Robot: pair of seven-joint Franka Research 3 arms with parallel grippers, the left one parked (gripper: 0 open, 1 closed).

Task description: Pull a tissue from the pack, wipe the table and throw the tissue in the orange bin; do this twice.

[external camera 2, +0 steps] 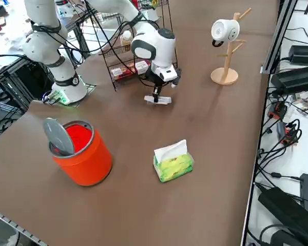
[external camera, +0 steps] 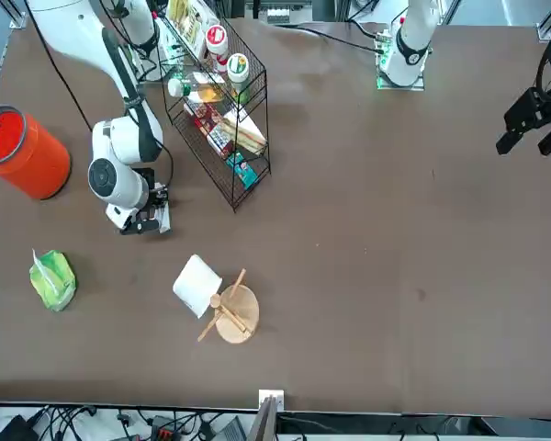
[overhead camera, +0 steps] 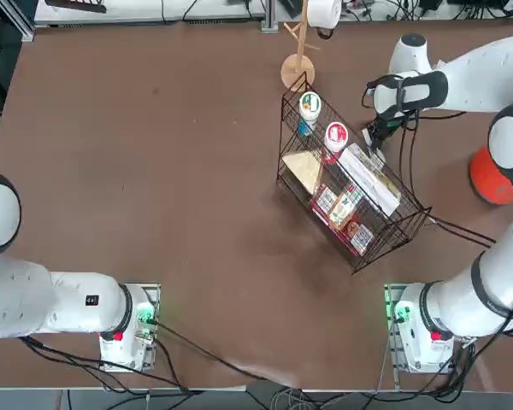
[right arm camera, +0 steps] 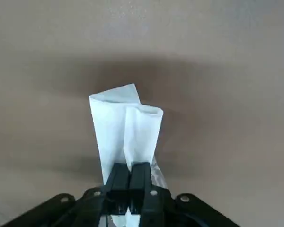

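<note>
One white tissue (right arm camera: 125,127) is held folded just over the table (overhead camera: 154,171), pinched near its middle between the pressed-together fingers of the right gripper (right arm camera: 129,182). The gripper stands beside the black wire basket (external camera 2: 124,65). The pack (external camera 2: 173,162) and orange bin (external camera 2: 83,152) sit well apart.

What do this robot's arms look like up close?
The right arm is glossy white with rounded segments and dark grey joint bands. Black cables trail along it. Its end effector has two slim black fingers. The base glows green, with a red patch.
</note>
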